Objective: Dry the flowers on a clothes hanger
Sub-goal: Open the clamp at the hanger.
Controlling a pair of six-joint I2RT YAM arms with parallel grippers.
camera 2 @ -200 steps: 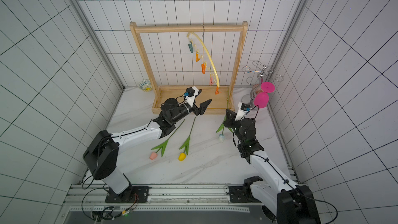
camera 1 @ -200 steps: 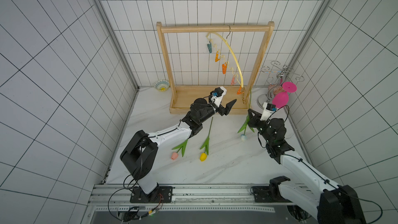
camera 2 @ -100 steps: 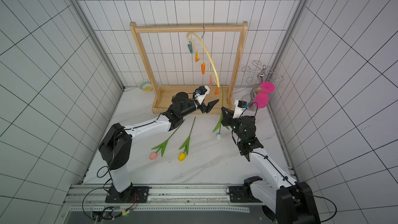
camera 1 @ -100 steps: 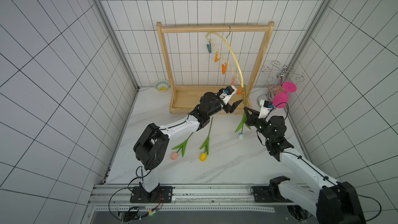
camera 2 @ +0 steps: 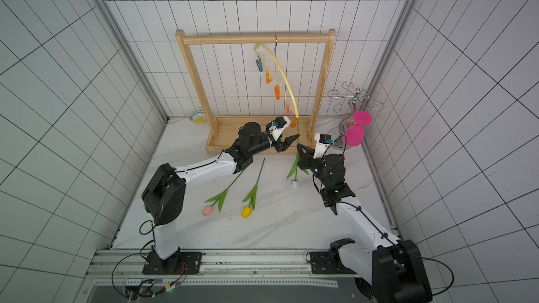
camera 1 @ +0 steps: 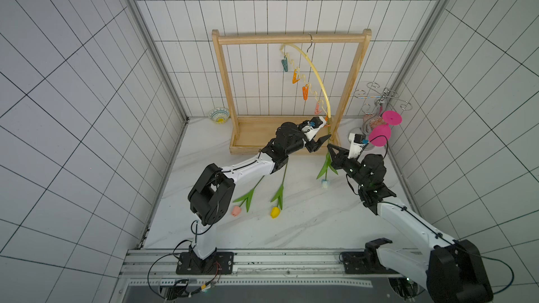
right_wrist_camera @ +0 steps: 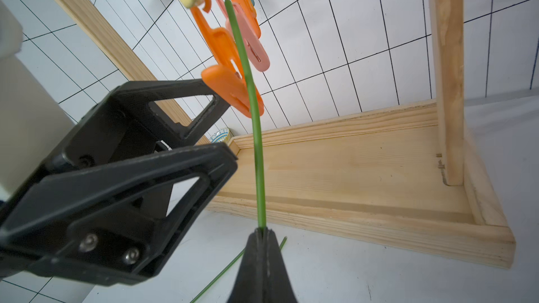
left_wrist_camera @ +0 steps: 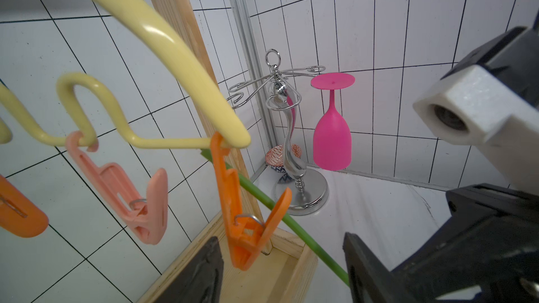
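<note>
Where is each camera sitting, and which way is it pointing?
Top views: high above the arm bases, looking down at the table, wooden rack and clothes hanger; left arm and right arm show.
Left wrist: on the left arm, looking past its own fingertip at the orange clip, silver stand and goblet.
Right wrist: on the right arm, looking along the stem of the white tulip from the shut right pincer; the left pincer shows.
Shared: both wrist views catch that clip and stem.
</note>
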